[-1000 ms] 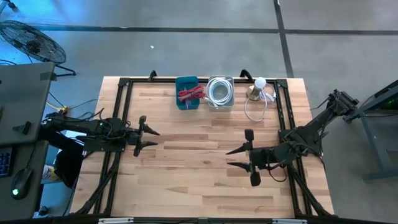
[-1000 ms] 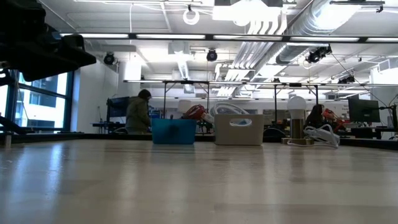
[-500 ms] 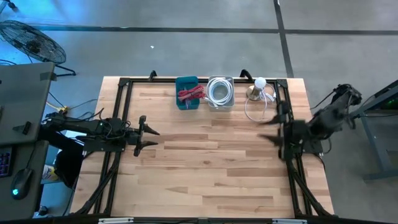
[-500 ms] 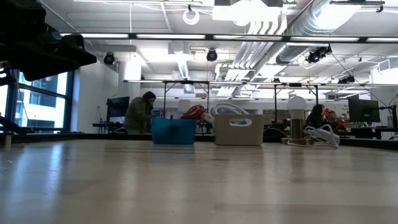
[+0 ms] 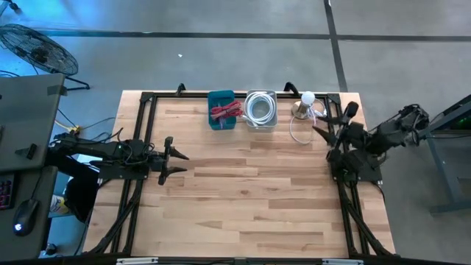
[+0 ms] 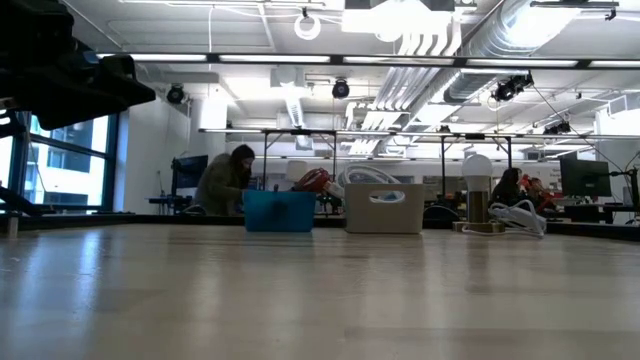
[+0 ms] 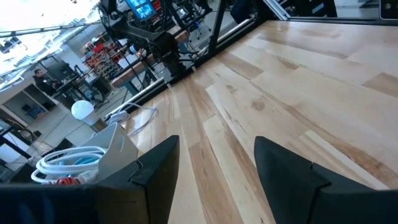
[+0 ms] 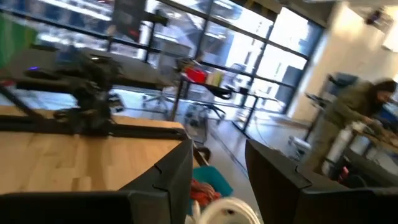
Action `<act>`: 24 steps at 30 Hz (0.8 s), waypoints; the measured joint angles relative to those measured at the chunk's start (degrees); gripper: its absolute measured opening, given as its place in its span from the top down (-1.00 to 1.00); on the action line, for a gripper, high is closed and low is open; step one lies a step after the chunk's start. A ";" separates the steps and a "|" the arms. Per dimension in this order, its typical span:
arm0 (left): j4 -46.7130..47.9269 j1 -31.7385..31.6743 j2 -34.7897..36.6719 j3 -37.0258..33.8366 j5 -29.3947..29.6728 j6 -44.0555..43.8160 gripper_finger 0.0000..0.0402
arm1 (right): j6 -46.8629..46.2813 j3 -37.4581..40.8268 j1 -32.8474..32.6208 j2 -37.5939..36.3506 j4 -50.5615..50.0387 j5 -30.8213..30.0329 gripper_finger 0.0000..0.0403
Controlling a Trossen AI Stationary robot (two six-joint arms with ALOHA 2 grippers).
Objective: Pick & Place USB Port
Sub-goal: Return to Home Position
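My left gripper (image 5: 176,160) hovers open over the table's left half, far from the bins. My right gripper (image 5: 333,122) is open above the table's far right corner, just to the right of the white-bulbed lamp (image 5: 305,102) and the white cord loop (image 5: 300,131) lying on the wood. A blue bin with red cables (image 5: 223,110) and a pale bin with a white cable coil (image 5: 260,109) stand at the far edge. In the right wrist view the open fingers (image 8: 186,177) frame the blue bin (image 8: 210,185). No separate USB part shows.
A black frame (image 5: 147,99) runs round the table edges. In the low view the blue bin (image 6: 279,211), pale bin (image 6: 384,208) and lamp (image 6: 477,190) line the far edge, with bare wood (image 5: 243,199) in front. A person (image 6: 225,180) stands in the room behind.
My right gripper has swung from the near-right middle of the table toward the right edge and then toward the far edge, ending beside the lamp; it has turned from pointing left toward pointing far-left and stayed open. The person in the background has leaned forward.
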State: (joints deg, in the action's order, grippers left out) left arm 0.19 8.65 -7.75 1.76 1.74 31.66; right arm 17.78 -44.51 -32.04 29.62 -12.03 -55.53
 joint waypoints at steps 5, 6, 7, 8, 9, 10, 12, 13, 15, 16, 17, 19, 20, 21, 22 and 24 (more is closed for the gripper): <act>-0.02 0.00 0.00 0.00 0.00 0.00 -0.01 | -1.21 9.16 4.47 -7.07 4.44 1.99 0.30; -0.02 -0.01 0.00 0.00 0.00 0.00 -0.01 | -1.13 10.89 5.28 -8.56 6.00 2.44 0.30; -0.02 0.01 0.00 0.00 0.00 0.00 -0.01 | -0.98 12.53 6.09 -10.14 7.42 3.26 0.30; -0.02 -0.01 0.00 0.00 0.00 0.00 -0.01 | -0.93 14.16 6.87 -11.55 8.92 3.83 0.30; -0.02 -0.01 0.00 0.00 0.00 0.00 -0.01 | -0.92 15.53 7.58 -12.77 9.95 4.57 0.30; -0.02 0.00 0.00 0.00 0.00 0.00 -0.01 | -0.92 16.94 8.31 -14.20 10.54 5.49 0.30; -0.02 -0.01 0.00 0.00 0.00 0.00 -0.01 | -1.14 19.30 9.54 -16.75 11.23 6.57 0.30; -0.02 0.00 0.00 0.00 0.00 0.00 -0.01 | -1.42 20.19 10.08 -17.95 11.62 7.00 0.30; -0.02 -0.01 0.00 0.00 0.00 0.00 -0.01 | -2.35 21.80 10.98 -20.16 12.07 8.69 0.30; -0.03 0.00 0.00 0.00 0.00 0.00 -0.01 | -2.61 22.68 11.38 -21.04 12.23 9.63 0.30; -0.04 0.01 0.00 0.00 0.00 0.00 -0.01 | -2.89 23.40 11.71 -21.79 12.23 10.31 0.30; -0.05 -0.01 0.00 0.00 0.04 0.00 -0.01 | -3.68 24.47 12.41 -23.16 11.92 10.81 0.30; -0.05 0.01 0.00 0.00 0.08 0.00 -0.01 | -3.80 24.99 12.74 -23.73 11.92 10.62 0.30; -0.05 -0.01 0.00 0.00 0.11 0.00 -0.01 | -3.86 25.62 13.09 -24.26 11.85 10.51 0.30; -0.05 -0.01 0.00 0.00 0.12 0.00 -0.01 | -4.10 26.36 13.44 -24.69 11.80 10.55 0.30; -0.05 0.01 0.00 0.00 0.15 0.00 -0.01 | -4.71 27.76 14.17 -25.65 11.63 11.16 0.30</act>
State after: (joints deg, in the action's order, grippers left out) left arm 0.14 8.67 -7.75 1.76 1.89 31.66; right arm 13.07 -16.75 -17.87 3.98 -0.40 -44.37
